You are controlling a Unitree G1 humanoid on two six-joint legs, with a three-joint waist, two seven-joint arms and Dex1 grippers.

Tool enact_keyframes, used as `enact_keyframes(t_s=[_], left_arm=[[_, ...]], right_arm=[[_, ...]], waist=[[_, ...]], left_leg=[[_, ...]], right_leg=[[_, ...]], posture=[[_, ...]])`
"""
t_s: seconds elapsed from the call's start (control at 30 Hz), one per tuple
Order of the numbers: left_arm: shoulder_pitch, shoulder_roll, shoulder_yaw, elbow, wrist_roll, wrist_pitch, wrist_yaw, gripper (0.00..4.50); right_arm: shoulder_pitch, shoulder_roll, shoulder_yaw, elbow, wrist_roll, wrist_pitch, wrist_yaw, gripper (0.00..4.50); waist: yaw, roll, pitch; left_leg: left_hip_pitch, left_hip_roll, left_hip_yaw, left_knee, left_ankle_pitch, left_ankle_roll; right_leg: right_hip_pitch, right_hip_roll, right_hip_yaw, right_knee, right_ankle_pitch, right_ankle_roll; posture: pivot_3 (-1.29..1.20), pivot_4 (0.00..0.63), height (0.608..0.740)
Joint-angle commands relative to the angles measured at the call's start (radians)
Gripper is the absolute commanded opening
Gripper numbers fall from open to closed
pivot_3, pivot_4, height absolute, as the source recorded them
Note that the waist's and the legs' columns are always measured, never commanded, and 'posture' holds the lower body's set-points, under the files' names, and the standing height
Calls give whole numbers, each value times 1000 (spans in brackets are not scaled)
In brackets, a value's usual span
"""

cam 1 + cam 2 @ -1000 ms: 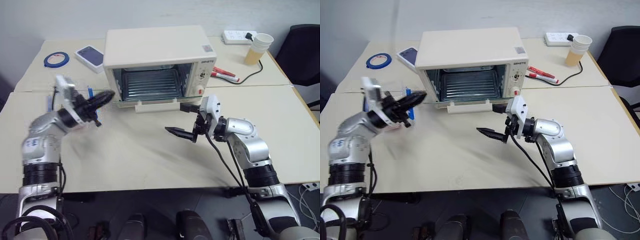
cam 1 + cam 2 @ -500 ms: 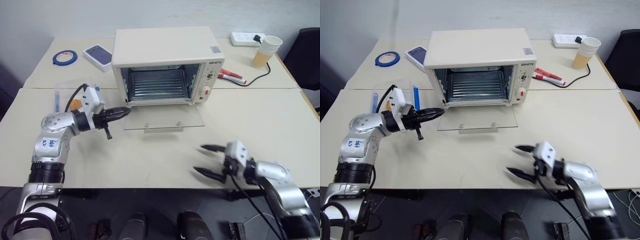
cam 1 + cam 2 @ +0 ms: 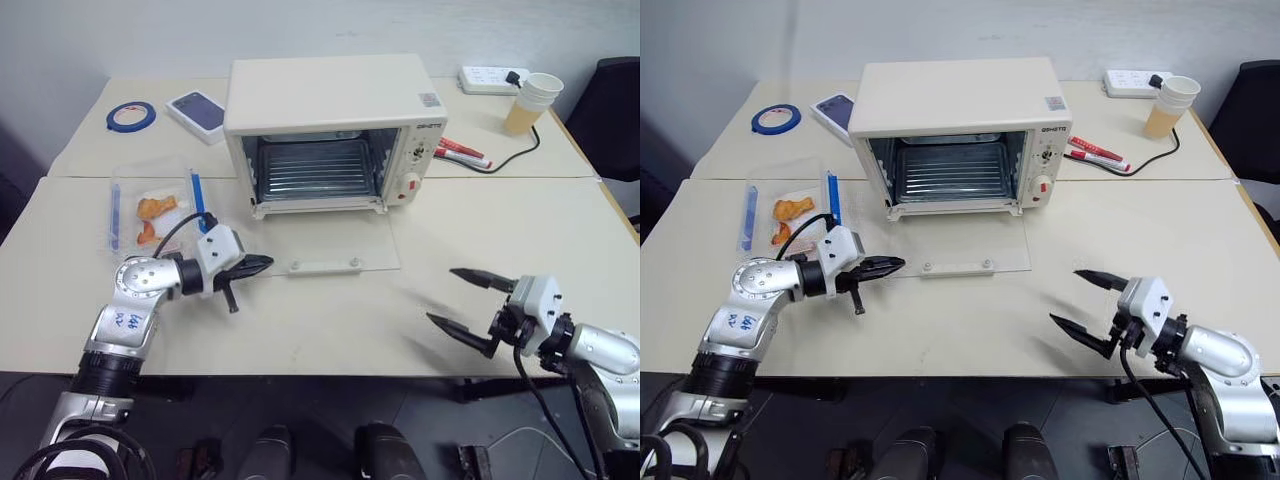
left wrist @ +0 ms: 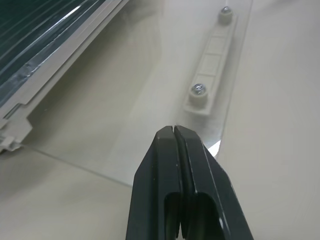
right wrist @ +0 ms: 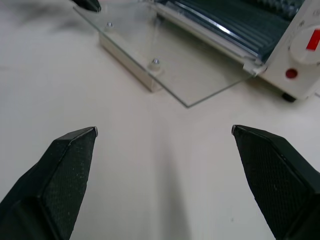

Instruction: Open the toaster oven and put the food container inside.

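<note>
Since the earlier frames the glass door has swung from partly open to lying flat on the table, and both arms have drawn back from the oven front: the left gripper has dropped to the table beside the door's near left corner, while the right gripper has pulled well away toward the near right of the table. The left gripper's fingers are pressed together with nothing between them, the tip hovering just over the corner of the glass. The right gripper's two black fingers are spread wide and empty, pointing toward the door and the oven's control panel. The toaster oven is a cream-white box, its cavity open and showing a wire rack; knobs and a red button sit on its right panel, and a cream handle bar is screwed to the door's free edge. The food container lies on the table just behind the left gripper, left of the oven: a clear flat box with blue clip edges, holding orange-brown fried pieces, still outside the oven.
</note>
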Motion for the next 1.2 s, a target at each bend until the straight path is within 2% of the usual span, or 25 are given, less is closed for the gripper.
enact_keyframes(t_s=[0.03, 0.1, 0.17, 0.37, 0.4, 0.43, 0.5, 0.6, 0.73, 0.87, 1.0, 1.07, 1.2], left_arm=[[59, -5, 126, -145, -171, 86, -8, 742], [114, -9, 238, -207, -273, 120, 15, 1325], [192, 7, 366, -239, -333, 159, 54, 1684], [523, 22, 712, -284, -393, 190, 97, 2999], [585, 11, 766, -282, -399, 190, 103, 3342], [622, 4, 796, -284, -407, 191, 109, 3391], [707, -22, 855, -272, -413, 180, 113, 3900], [825, -88, 946, -254, -422, 144, 130, 4419], [855, -113, 937, -349, -440, 190, 198, 4419], [801, -107, 909, -508, -541, 447, 469, 4419], [670, -133, 886, -656, -833, 684, 856, 4419], [582, -162, 827, -693, -1021, 727, 1176, 4419], [404, -220, 685, -689, -1313, 630, 1717, 4419]], right_arm=[[-71, 18, 26, -35, 92, 65, 8, 4500], [-126, 28, 61, -32, 87, 60, 19, 4500], [-177, 44, 96, -31, 88, 66, 26, 4500], [-287, 114, 172, -23, 99, 66, 35, 4500], [-298, 126, 185, -23, 102, 67, 39, 4500], [-304, 134, 190, -24, 103, 68, 42, 4500], [-312, 148, 205, -26, 106, 64, 48, 4500], [-325, 168, 229, -19, 82, 16, 77, 4500], [-330, 157, 224, 4, 77, 4, 91, 4500], [-325, 121, 201, -3, 98, 30, 115, 4500], [-315, 72, 179, -31, 134, 58, 150, 4500], [-311, 52, 172, -39, 148, 72, 163, 4500], [-304, 41, 168, -24, 141, 65, 179, 4500]], waist=[[-1, 0, 0], [-3, 0, 0], [-6, 0, 0], [-20, 0, 0], [-21, 0, 0], [-21, 0, 0], [-18, -1, 0], [-10, -1, 0], [13, -2, 0], [24, -2, 0], [23, -2, 0], [23, -2, 0], [17, -3, 0]], left_leg=[[0, 0, 0, 0, 0, 0], [0, 1, 0, 0, 0, 0], [0, 2, -1, 0, 0, 0], [0, 2, -2, -2, -1, -1], [0, 2, -2, -2, -1, -1], [0, 2, -2, -2, -1, -1], [0, 2, -2, -2, -1, -1], [0, 1, -3, -2, -1, 0], [0, 1, -3, -1, -2, 0], [0, 1, -4, 0, -2, 1], [0, 1, -4, -1, -2, 1], [0, 1, -3, -1, -2, 0], [0, 2, -2, 0, -2, 0]], right_leg=[[0, 0, 0, 0, 0, 0], [0, -1, 2, -1, 0, 0], [0, -1, 3, -1, 0, 0], [0, -1, 4, -3, 0, 0], [0, -2, 4, -4, 0, 0], [0, -2, 4, -4, 0, 0], [0, -2, 4, -5, 0, 0], [1, -3, 4, -5, 0, -1], [2, -3, 3, -6, 0, -1], [3, -3, 4, -6, 1, -2], [2, -3, 5, -5, 1, -2], [1, -2, 5, -4, 1, -2], [1, 0, 6, -3, 1, -1]], posture=[[0, 150, 740], [0, 150, 740], [0, 150, 740], [0, 150, 740], [0, 150, 740], [0, 150, 740], [0, 150, 740], [0, 150, 740], [0, 150, 740], [0, 150, 740], [0, 150, 740], [0, 150, 740], [0, 150, 740]])
